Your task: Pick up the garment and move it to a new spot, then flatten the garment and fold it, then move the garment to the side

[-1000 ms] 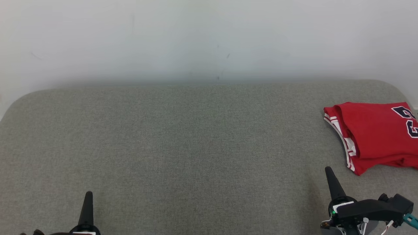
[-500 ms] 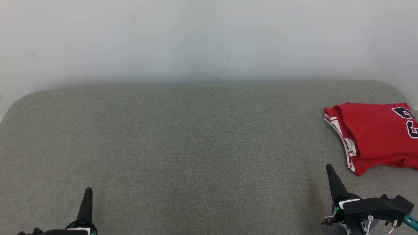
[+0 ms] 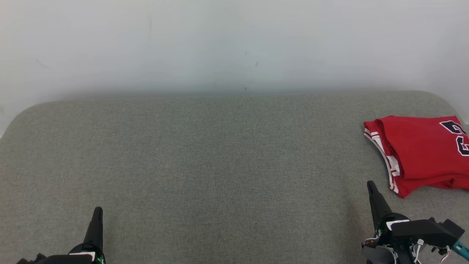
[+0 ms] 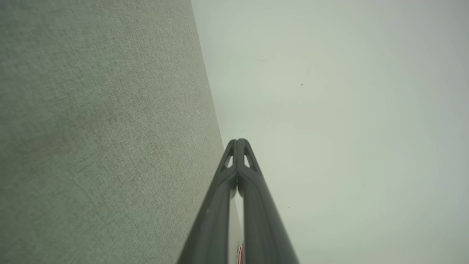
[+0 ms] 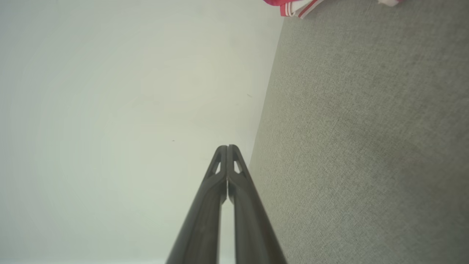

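At the right edge of the grey fabric pad [image 3: 220,157], up toward its far right corner, I've got the garment [image 3: 421,154]: a red jersey in a rough flat bundle. Smooth knit, with white-and-red striped trim down its left side. Dark numerals outlined in white sit on top and are cut off by the frame. It lies on the pad with a few soft wrinkles along the near hem. The pad itself is coarse woven grey-green cloth, matte, with rounded far corners. A plain pale wall [image 3: 234,44] with a few small dark specks stands behind it. Left gripper [image 3: 97,211] sits at the pad's near edge, left side, well apart from the garment and pointing at the far edge. In the left wrist view its two long dark fingers [image 4: 220,190] meet at the tips, with small triangular cut-outs just behind. It's closed with nothing in it. Right gripper [image 3: 370,183] is at the near edge, right side, near the garment's near left corner but clear of it, leaning slightly left. A black wrist block with white wiring sits behind it. Its fingers [image 5: 205,212] are pressed tip to tip in the right wrist view, closed and empty. Neither gripper touches the cloth.
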